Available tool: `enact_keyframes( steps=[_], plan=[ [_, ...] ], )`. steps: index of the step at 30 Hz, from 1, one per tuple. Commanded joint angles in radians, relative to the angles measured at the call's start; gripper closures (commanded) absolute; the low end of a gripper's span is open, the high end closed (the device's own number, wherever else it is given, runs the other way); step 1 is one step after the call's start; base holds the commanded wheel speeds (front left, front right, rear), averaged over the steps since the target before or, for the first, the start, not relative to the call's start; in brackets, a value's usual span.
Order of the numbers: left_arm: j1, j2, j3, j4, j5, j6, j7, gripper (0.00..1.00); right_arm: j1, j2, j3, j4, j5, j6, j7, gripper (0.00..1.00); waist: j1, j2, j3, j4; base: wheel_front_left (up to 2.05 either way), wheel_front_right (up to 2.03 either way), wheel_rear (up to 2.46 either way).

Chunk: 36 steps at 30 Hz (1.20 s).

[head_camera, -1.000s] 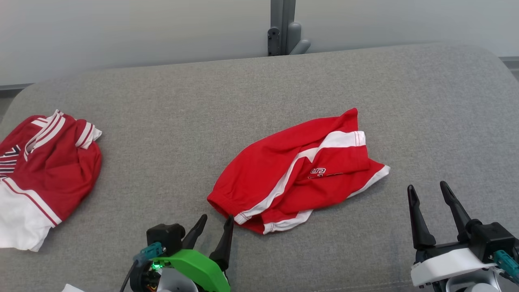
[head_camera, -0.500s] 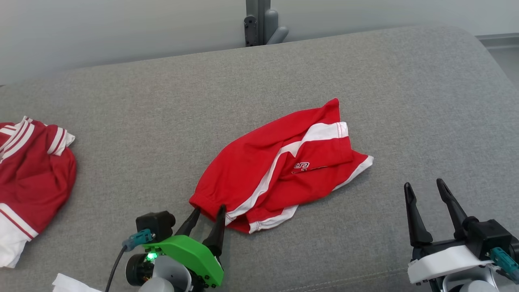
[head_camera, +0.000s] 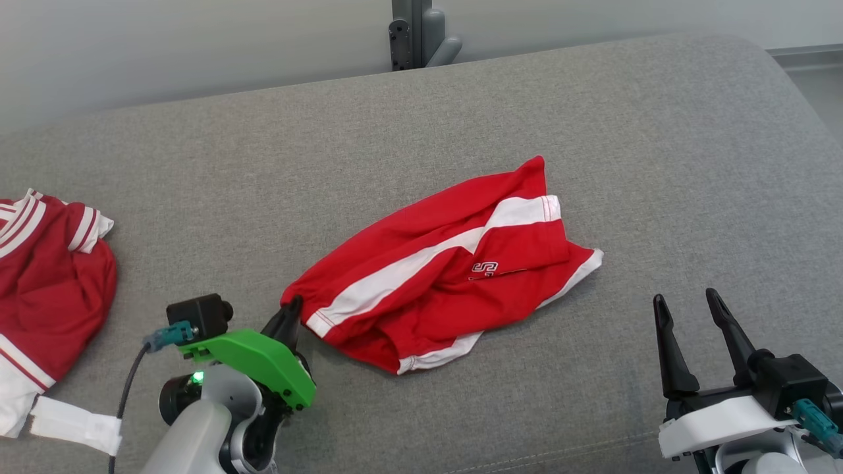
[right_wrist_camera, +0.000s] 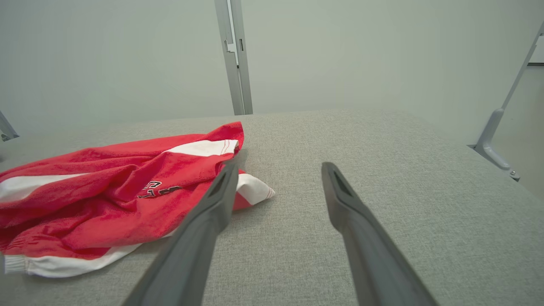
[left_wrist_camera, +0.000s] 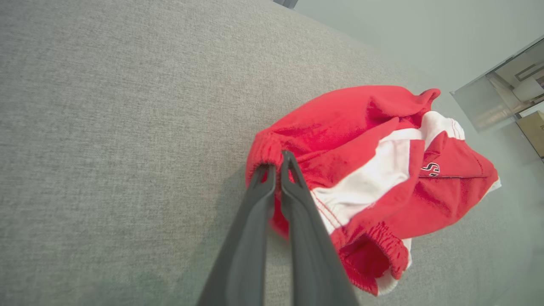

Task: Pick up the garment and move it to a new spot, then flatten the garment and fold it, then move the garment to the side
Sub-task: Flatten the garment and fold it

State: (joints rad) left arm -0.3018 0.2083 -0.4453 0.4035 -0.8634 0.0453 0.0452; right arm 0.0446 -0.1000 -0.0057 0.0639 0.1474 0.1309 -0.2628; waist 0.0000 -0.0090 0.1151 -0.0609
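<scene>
where the grey woven cushion (head_camera: 263, 164) spans the head view: crumpled red fabric shorts with white stripes (head_camera: 448, 263), lying at centre. left gripper (head_camera: 290, 315), at eight o'clock of them, clenched on their gathered red edge; the left wrist view shows that pinch closely (left_wrist_camera: 276, 170). right gripper (head_camera: 691, 316), four o'clock, fingers spread, grasping nothing, apart from the cloth. head view adds a second red-and-white garment (head_camera: 53, 283) at nine o'clock.

Green left wrist cover (head_camera: 260, 362), white right wrist cover (head_camera: 718, 421), long dark fingers (head_camera: 668, 352), teal connectors (head_camera: 813, 418)
</scene>
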Motion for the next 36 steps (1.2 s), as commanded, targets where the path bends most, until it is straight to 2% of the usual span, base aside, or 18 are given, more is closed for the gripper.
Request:
enact_keyframes(
  steps=[1,8,9,11,12,13,14,21,31,36],
  plan=[
    [-0.015,0.007,0.007,0.006,-0.003,-0.003,0.004,1.00,-0.010,0.001,0.001,0.002,-0.002,0.000,-0.003,0.00,0.0000,0.0090,0.000,0.000,0.00,0.00,0.00],
    [-0.080,0.028,-0.002,0.130,0.006,-0.029,0.029,1.00,-0.020,0.003,0.020,0.013,-0.001,0.000,-0.003,0.00,0.0000,0.0090,0.000,-0.009,0.00,0.00,0.00],
    [-0.086,0.028,-0.002,0.146,0.007,-0.033,0.022,0.97,-0.022,0.003,0.024,0.015,0.001,0.000,-0.003,0.00,0.0000,0.0090,0.000,-0.012,0.00,0.00,0.00],
    [-0.088,0.016,-0.001,0.166,-0.001,-0.047,0.010,0.79,-0.020,0.002,0.023,0.016,0.005,0.000,-0.003,0.00,0.0000,0.0090,-0.002,-0.017,0.00,0.00,0.00],
    [-0.087,0.014,0.001,0.172,-0.005,-0.052,0.003,0.65,-0.017,0.001,0.021,0.015,0.005,0.000,-0.003,0.00,0.0000,0.0090,-0.002,-0.018,0.00,0.00,0.00],
    [-0.086,0.016,0.003,0.174,-0.004,-0.055,-0.007,0.27,-0.012,0.000,0.020,0.014,0.005,0.000,-0.003,0.00,0.0000,0.0090,-0.004,-0.019,0.00,0.00,0.00],
    [-0.082,0.021,0.004,0.174,0.000,-0.058,-0.015,0.00,-0.008,-0.001,0.019,0.014,0.005,0.000,-0.003,0.00,0.0000,0.0090,-0.005,-0.020,0.00,0.00,0.00],
    [-0.015,0.069,-0.009,0.087,0.056,-0.055,-0.108,0.00,0.015,-0.012,-0.005,0.008,0.006,0.000,-0.003,0.00,0.0000,0.0090,-0.030,-0.013,0.00,0.00,0.00],
    [0.155,0.116,-0.028,-0.107,0.176,0.057,-0.252,0.00,0.045,-0.031,-0.059,-0.021,0.003,0.000,-0.003,0.00,0.0000,0.0090,-0.081,0.032,0.00,0.00,0.00],
    [0.218,0.136,-0.022,-0.153,0.226,0.080,-0.293,0.00,0.057,-0.036,-0.077,-0.026,0.004,0.000,-0.003,0.00,0.0000,0.0090,-0.093,0.045,0.00,0.00,0.00]
  ],
)
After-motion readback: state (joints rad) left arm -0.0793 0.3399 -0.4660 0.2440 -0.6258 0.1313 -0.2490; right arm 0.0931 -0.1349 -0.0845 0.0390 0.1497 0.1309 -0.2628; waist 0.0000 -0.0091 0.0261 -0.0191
